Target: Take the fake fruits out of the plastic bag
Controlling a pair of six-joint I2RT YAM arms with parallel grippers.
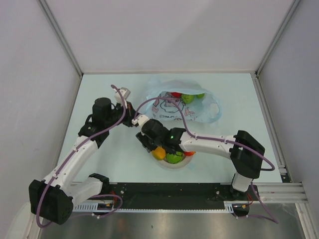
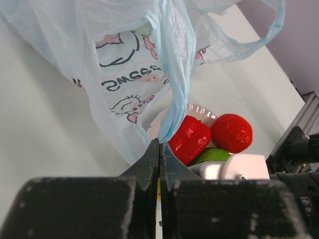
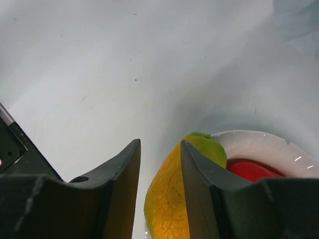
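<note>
The surface (image 1: 94, 84) has open room on its left side and in front of the bag; side walls hem both edges. The plastic bag (image 2: 129, 64) lies at the far middle, and I count at least three fake fruits (image 1: 188, 98) in its mouth. The plate (image 3: 259, 142) near the bases holds an orange fruit (image 3: 164, 204), a green one (image 1: 174, 157) and red ones (image 2: 189, 139); I judge the job about half done. The left jaws are pressed together on the bag's film; the right jaws are spread over the orange fruit, gripping nothing.
</note>
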